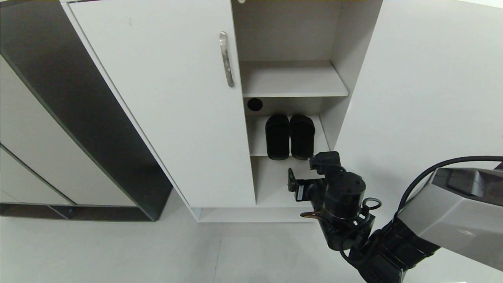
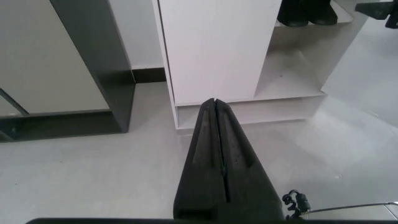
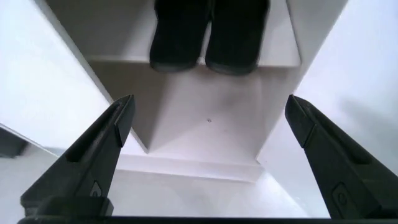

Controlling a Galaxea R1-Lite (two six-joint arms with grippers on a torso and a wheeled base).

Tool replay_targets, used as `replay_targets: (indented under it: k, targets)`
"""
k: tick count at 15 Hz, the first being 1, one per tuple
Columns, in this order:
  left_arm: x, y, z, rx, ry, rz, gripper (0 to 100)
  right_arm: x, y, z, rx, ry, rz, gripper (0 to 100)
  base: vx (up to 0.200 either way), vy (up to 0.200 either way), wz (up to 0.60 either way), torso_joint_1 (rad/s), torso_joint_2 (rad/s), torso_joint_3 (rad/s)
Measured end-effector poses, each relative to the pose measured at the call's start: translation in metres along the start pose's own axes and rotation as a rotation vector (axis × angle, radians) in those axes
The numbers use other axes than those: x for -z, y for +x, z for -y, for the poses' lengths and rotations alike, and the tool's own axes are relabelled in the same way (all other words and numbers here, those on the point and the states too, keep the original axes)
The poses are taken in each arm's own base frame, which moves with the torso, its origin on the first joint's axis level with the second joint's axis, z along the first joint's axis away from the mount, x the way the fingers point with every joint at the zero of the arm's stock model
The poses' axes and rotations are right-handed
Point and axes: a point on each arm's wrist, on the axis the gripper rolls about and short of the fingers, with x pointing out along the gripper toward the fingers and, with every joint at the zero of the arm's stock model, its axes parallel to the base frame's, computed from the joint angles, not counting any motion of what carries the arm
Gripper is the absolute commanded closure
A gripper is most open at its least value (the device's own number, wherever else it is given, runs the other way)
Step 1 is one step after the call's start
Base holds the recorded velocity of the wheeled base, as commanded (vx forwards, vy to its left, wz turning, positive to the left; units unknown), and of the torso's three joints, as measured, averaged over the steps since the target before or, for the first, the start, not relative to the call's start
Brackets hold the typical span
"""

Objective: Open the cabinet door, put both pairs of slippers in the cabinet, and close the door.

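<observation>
A pair of black slippers lies side by side on the middle shelf of the white cabinet, whose right side stands open. My right gripper hangs open and empty in front of the bare bottom compartment, just below the slippers' shelf. My left gripper is shut with nothing in it, above the floor, some way back from the cabinet's base.
The cabinet's left door is closed, with a metal handle. The opened right door stands as a white panel close to my right arm. A dark-framed unit stands left of the cabinet. The floor is pale grey.
</observation>
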Motion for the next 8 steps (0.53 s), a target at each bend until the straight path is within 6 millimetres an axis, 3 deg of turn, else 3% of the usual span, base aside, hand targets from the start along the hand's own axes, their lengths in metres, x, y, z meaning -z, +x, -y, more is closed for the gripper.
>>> replay_targets:
  k: [8]
  targets:
    - [0.0,0.0,0.0,0.0,0.0,0.0,100,0.0022,-0.0033,0.0018,0.001,-0.012,-0.011,0,0.0,0.0,0.0,0.0,0.0,0.013]
